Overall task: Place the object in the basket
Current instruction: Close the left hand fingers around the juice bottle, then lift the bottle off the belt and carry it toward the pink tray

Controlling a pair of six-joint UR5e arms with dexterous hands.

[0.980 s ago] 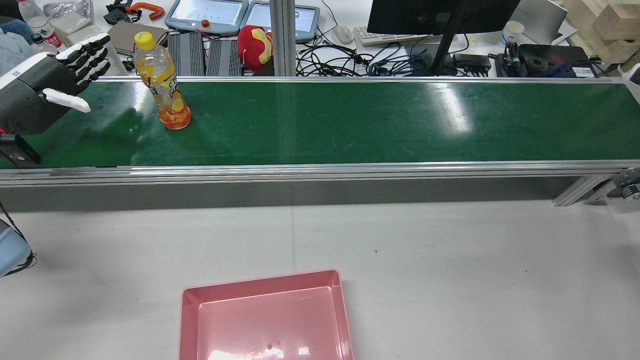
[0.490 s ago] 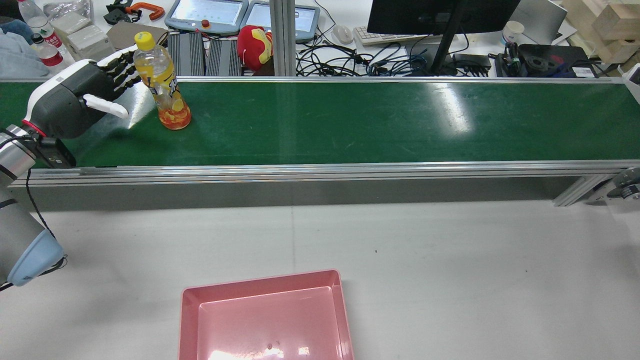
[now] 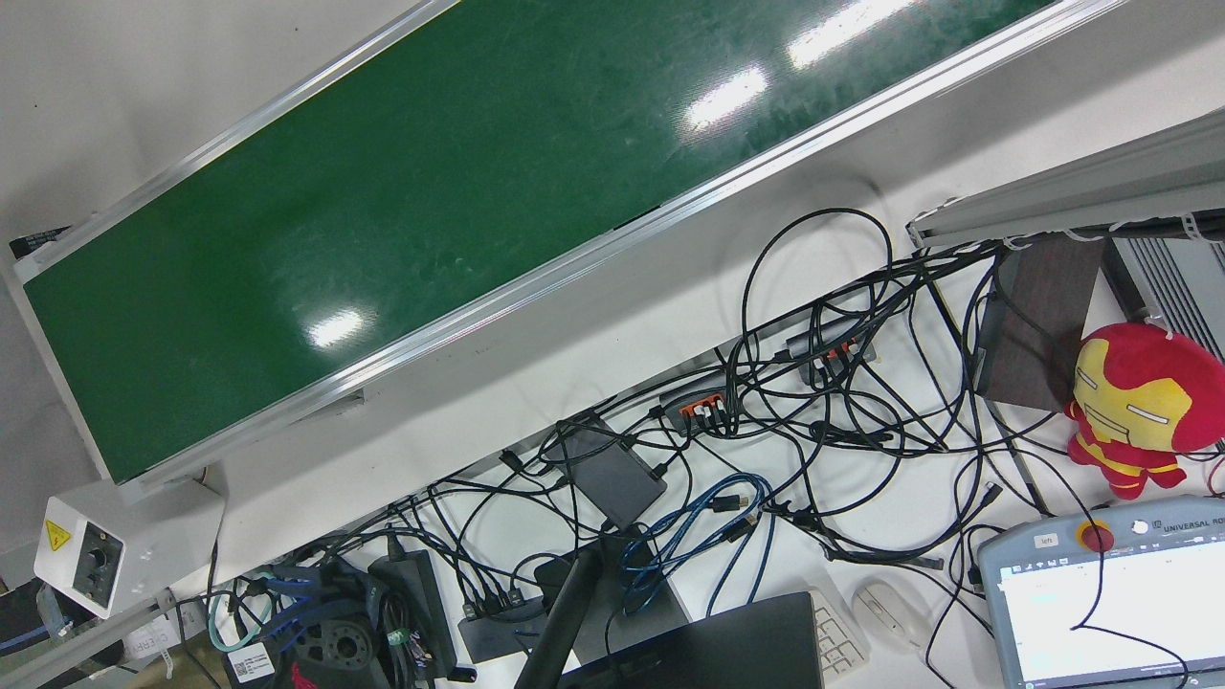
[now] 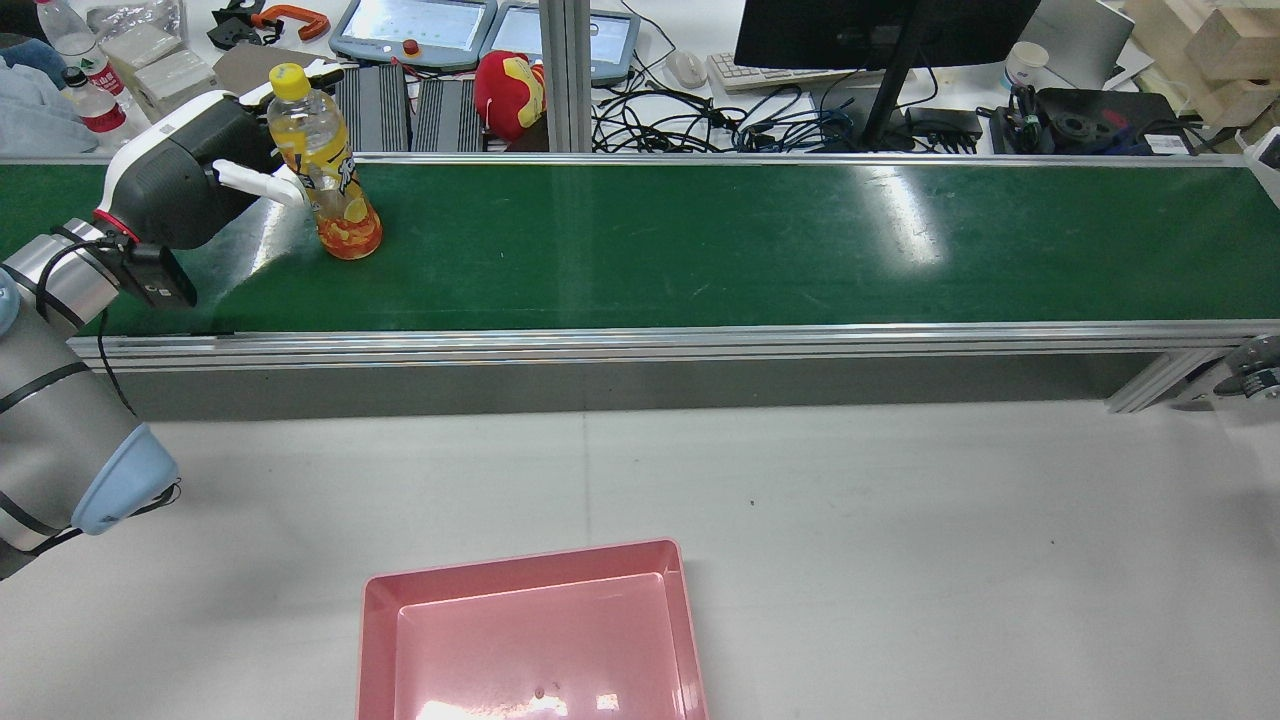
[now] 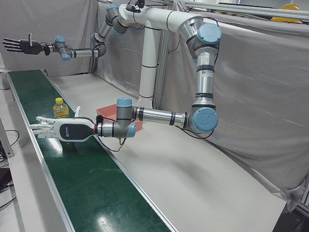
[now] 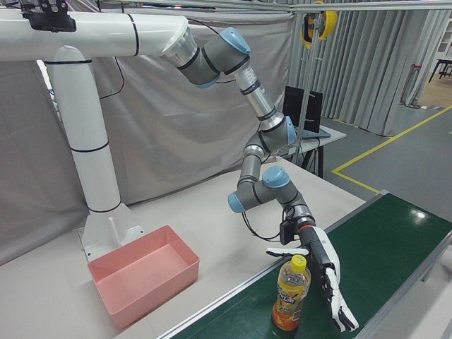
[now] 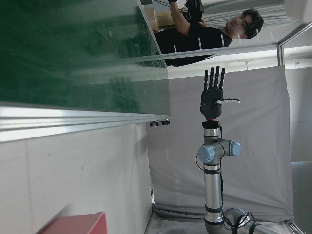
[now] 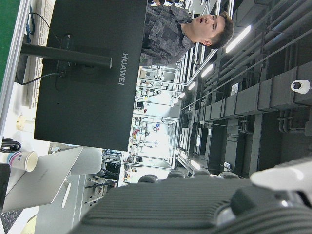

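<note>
An orange drink bottle (image 4: 322,165) with a yellow cap stands upright near the left end of the green conveyor belt (image 4: 700,250). My left hand (image 4: 180,180) is open beside it, the thumb in front of the bottle and the fingers reaching behind it; I cannot tell if they touch. The right-front view shows the bottle (image 6: 291,295) next to the spread hand (image 6: 326,272). The pink basket (image 4: 530,635) sits empty on the white table, nearer the robot. My right hand (image 5: 21,46) is open, raised high over the belt's far end, and also shows in the left hand view (image 7: 213,92).
Aluminium rails (image 4: 640,345) edge the belt. Beyond it lie tangled cables (image 3: 766,431), a red plush toy (image 4: 508,92), teach pendants (image 4: 415,28) and a monitor (image 4: 880,30). A control box (image 3: 91,555) sits at the belt's end. The left arm (image 5: 159,116) reaches across the white table.
My left hand has moved right along the belt to the bottle; its fingers now pass behind the bottle and the thumb is in front. The bottle has not moved.
</note>
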